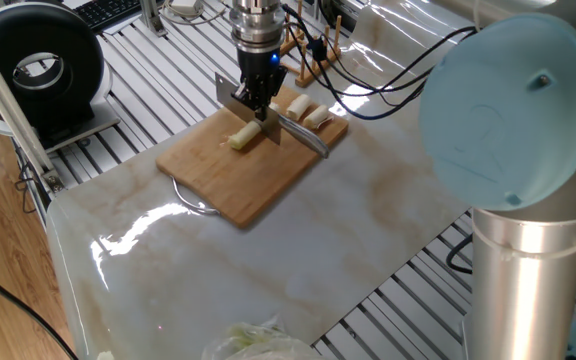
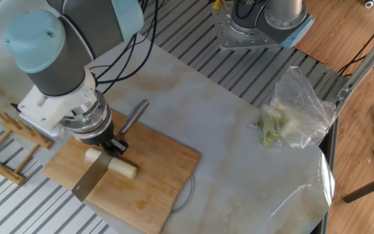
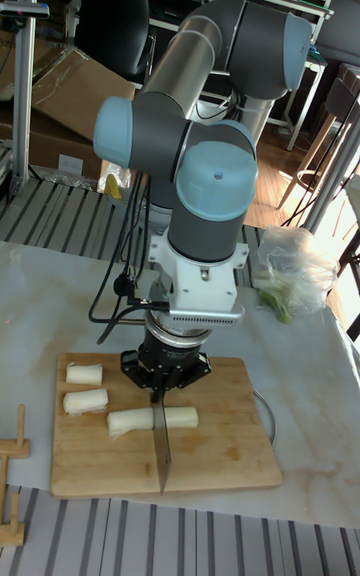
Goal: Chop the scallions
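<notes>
The gripper (image 3: pixel 164 386) hangs low over the board (image 3: pixel 220 451), jaws clamped on the knife (image 3: pixel 162 446). The blade stands on edge, crossing the long scallion piece (image 3: pixel 125 421) that lies flat near the middle of the board. From the tall view the blade meets the stalk roughly halfway along; whether it has gone right through, I cannot tell. Two short chunks (image 3: pixel 85 387) sit side by side toward the board's far left edge, apart from the long piece. In one fixed view the knife's handle (image 1: pixel 306 140) sticks out past the gripper toward the board's corner. The board rests on the pale counter (image 2: pixel 239 149), and a clear bag of greens (image 2: pixel 287 117) lies well apart from it.
</notes>
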Robot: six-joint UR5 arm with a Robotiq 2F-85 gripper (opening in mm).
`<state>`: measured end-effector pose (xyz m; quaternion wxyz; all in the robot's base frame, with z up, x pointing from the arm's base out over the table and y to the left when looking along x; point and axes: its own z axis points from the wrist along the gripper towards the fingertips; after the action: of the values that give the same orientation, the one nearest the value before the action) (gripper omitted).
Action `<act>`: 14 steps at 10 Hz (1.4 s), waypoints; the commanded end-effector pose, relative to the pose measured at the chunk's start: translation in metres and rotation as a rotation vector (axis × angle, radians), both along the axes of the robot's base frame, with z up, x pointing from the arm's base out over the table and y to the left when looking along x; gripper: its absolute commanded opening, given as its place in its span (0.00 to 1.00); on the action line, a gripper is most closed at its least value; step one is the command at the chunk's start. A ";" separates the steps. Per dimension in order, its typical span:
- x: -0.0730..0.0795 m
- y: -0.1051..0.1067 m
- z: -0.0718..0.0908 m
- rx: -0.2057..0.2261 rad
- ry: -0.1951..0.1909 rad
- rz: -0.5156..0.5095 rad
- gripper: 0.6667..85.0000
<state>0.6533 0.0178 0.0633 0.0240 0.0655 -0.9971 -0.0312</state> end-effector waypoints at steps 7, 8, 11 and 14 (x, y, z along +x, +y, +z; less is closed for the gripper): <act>-0.016 0.003 0.001 -0.043 0.074 0.006 0.01; -0.017 0.004 -0.001 -0.036 0.072 0.006 0.01; -0.016 0.012 0.001 -0.013 0.067 0.016 0.01; -0.016 0.017 0.002 0.007 0.067 0.012 0.01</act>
<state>0.6371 0.0280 0.0632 0.0585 0.0733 -0.9953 -0.0225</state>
